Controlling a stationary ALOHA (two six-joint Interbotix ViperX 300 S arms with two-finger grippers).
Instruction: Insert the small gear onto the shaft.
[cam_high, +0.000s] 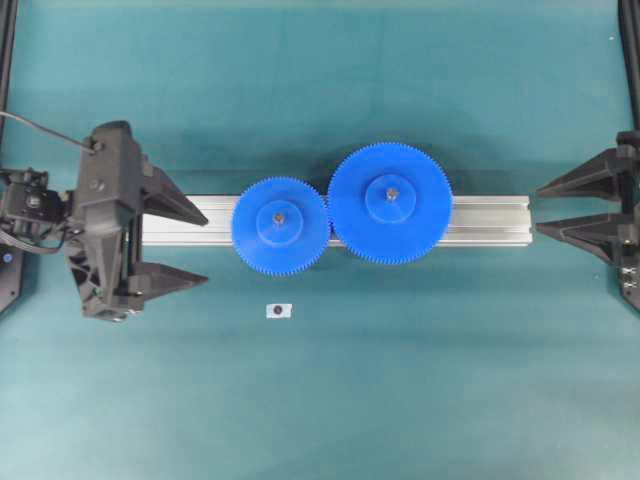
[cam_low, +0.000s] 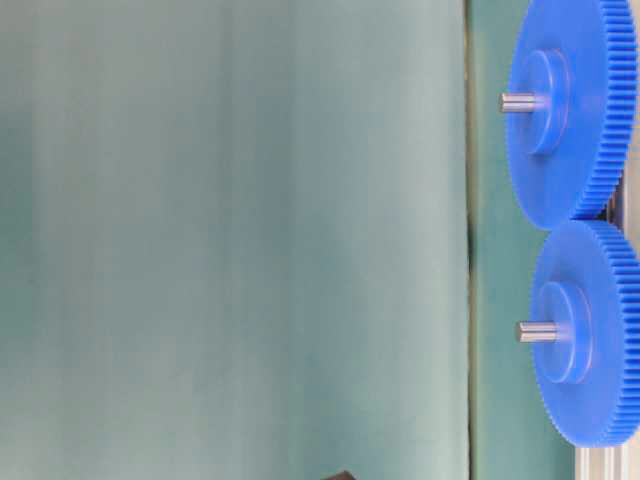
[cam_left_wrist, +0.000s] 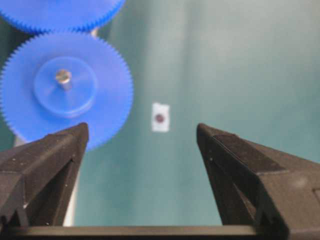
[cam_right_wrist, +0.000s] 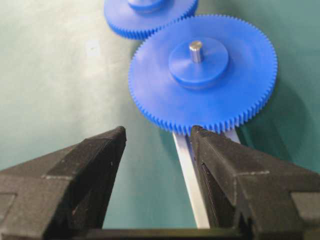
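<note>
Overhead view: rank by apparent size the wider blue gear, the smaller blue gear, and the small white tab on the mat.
1. Wider blue toothed plastic gear
2. Smaller blue toothed plastic gear, meshed against it on the rail
3. Small white square tab with dark centre, by far the smallest

Both grippers gape empty — left gripper (cam_high: 190, 245) reaching in from its side, right gripper (cam_high: 548, 207) at the far edge.

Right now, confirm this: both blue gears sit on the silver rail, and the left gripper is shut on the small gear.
Wrong on the grip: the left gripper is open and empty, clear of the small gear, as the left wrist view shows. Both blue gears do sit on the silver rail.
</note>
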